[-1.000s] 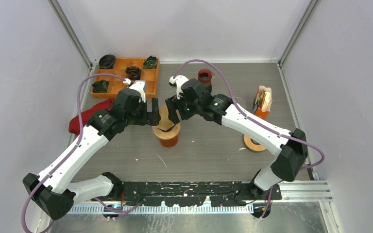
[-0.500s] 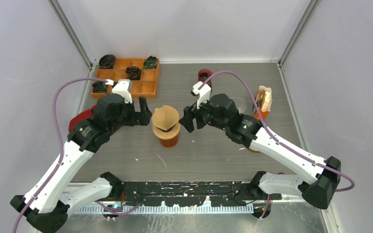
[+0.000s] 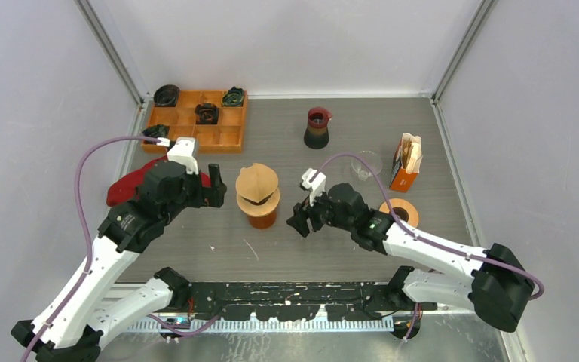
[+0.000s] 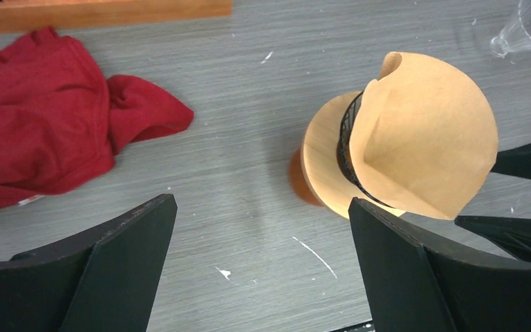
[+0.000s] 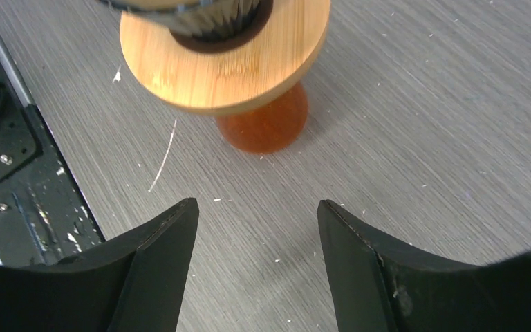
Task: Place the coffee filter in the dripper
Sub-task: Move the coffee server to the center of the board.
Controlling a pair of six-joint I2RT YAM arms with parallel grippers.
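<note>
Standing just left of the table's middle, the dripper (image 3: pixel 260 207) has the coffee filter (image 3: pixel 256 181) in it. The brown paper cone sits in the black wire basket, and most of it rises above the wooden collar and leans a little to one side. The left wrist view shows the filter (image 4: pixel 422 131) opened up like a cup over the collar of the dripper (image 4: pixel 321 162).

The left gripper (image 3: pixel 215 185) hangs just to the left of the dripper with its fingers spread wide and nothing between them. The right gripper (image 3: pixel 299 222) is low on the other side, nearer the front edge, clear of the paper. Its wrist camera looks down at the top of the collar and the orange base. Its fingers (image 5: pixel 159 249) stand well apart too, with only bare tabletop between them.

A red cloth (image 3: pixel 124 188) lies crumpled by the left edge. An orange tray (image 3: pixel 230 139) with dark bits in its compartments sits in the far left corner. Toward the right edge there is a small box (image 3: pixel 406 162), with a clear glass (image 3: pixel 366 164) beside it and a wooden ring (image 3: pixel 401 211) nearer the front.
</note>
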